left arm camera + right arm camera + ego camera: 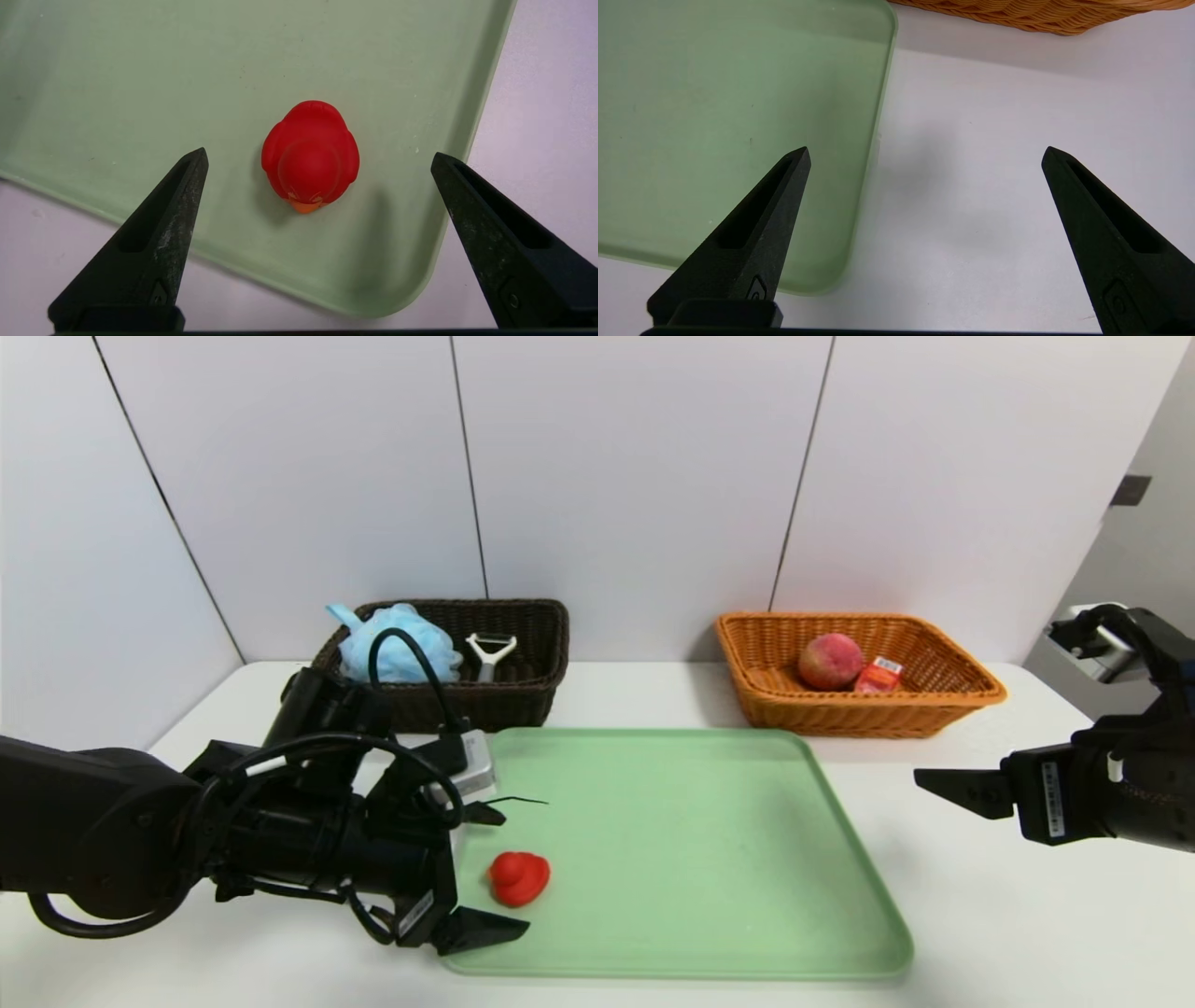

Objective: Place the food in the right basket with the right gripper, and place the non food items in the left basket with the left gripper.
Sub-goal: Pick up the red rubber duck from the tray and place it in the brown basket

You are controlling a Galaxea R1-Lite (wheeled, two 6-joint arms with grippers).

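Between the spread fingers of the left hand (318,158) sits the red rubber duck (310,156), clear tray on either side of it, untouched. It rests near the corner of the green tray (709,821), whose raised lip runs just beyond one fingertip. Behind that hand stands the dark basket (523,686) with pouf (397,653) and peeler (489,653). Off the tray's right edge, the right hand (924,154) hangs wide open and empty over bare bench (994,186), the orange basket (943,695) beyond holding peach (829,661) and carton (878,676).
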